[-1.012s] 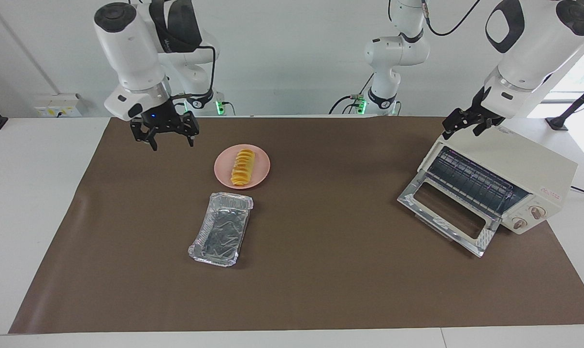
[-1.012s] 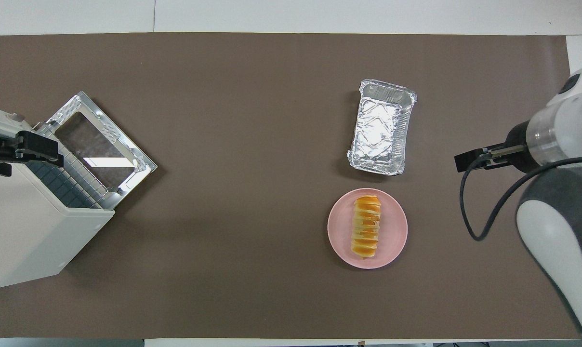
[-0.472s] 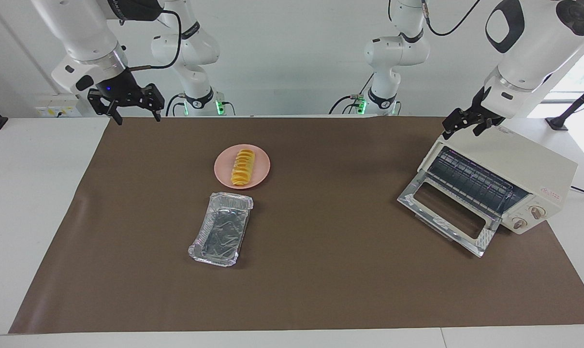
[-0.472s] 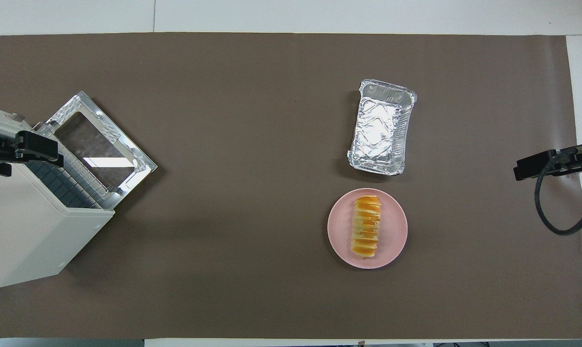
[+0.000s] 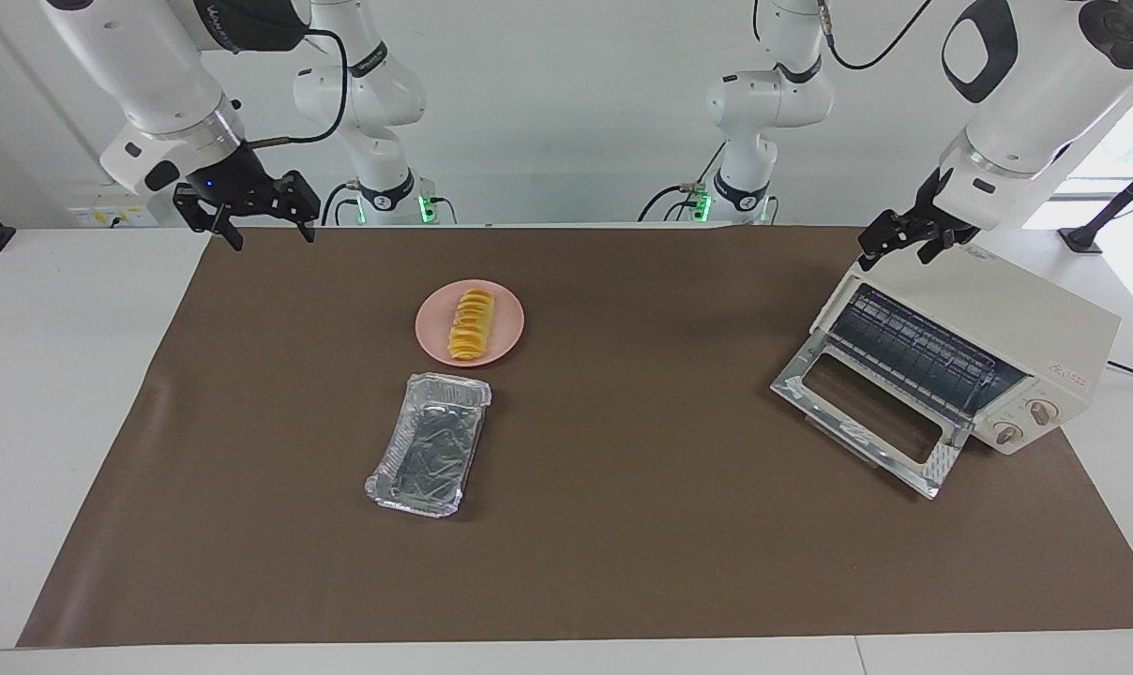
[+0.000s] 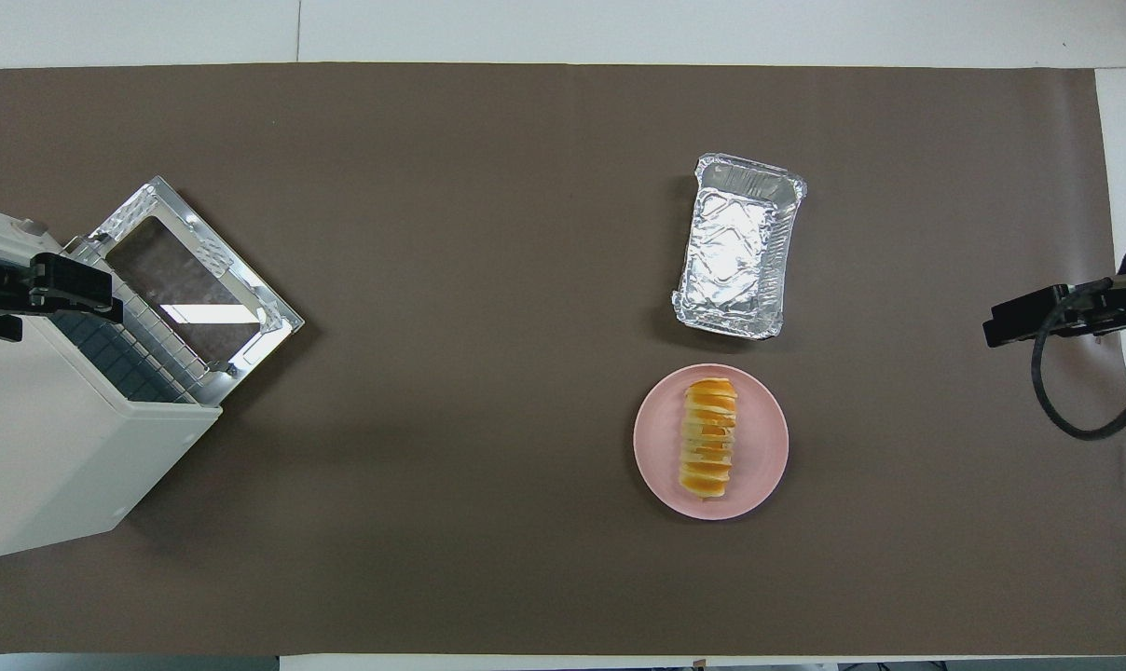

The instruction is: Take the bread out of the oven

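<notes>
The bread [image 5: 471,325] [image 6: 709,438], a ridged golden-orange loaf, lies on a pink plate [image 5: 430,339] [image 6: 658,449] on the brown mat. The cream-white oven [image 5: 1017,319] [image 6: 50,457] stands at the left arm's end of the table. Its glass door [image 5: 867,412] is dropped open and its wire rack is bare. My left gripper [image 5: 904,248] [image 6: 69,289] hangs open over the oven's top corner above the door and holds nothing. My right gripper [image 5: 274,239] [image 6: 1029,317] is raised and open over the mat's edge at the right arm's end, well apart from the plate.
A crinkled silver foil tray [image 5: 430,445] [image 6: 738,247] lies empty, farther from the robots than the plate. The brown mat [image 5: 642,525] covers most of the white table. The bases of my two arms stand at the robots' edge of the table.
My right gripper has lifted and swung out to the mat's edge at the right arm's end. The left arm, bread and oven have not moved.
</notes>
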`<state>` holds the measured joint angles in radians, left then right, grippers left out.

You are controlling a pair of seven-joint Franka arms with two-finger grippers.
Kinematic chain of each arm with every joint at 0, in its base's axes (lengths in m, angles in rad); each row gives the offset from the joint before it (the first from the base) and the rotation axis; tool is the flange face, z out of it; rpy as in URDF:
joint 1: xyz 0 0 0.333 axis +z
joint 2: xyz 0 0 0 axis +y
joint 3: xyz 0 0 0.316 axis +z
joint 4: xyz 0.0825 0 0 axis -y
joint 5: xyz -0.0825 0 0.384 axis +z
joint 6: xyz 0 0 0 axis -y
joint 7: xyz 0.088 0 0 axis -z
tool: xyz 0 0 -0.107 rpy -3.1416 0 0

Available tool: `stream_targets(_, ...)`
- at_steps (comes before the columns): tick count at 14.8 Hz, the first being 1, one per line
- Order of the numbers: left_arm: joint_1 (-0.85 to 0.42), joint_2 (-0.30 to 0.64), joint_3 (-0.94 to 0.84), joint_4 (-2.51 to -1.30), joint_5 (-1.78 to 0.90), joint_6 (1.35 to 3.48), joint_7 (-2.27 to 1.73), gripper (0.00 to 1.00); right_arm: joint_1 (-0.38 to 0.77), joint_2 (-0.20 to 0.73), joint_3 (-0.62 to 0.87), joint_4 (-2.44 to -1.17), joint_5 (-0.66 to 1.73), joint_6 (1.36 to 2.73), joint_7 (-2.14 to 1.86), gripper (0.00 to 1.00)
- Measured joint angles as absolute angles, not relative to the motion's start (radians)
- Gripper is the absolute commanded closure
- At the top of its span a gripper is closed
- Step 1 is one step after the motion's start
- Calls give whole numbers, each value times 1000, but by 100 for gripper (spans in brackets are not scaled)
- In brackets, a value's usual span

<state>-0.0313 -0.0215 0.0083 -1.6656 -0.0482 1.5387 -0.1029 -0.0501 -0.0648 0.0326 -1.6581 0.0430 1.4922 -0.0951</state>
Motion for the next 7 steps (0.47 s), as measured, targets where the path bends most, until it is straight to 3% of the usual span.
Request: stream_targets(7, -31, -22, 8, -1666, -48, 1539, -103, 0, -50, -65, 33, -1657, 43, 1510, -95, 0)
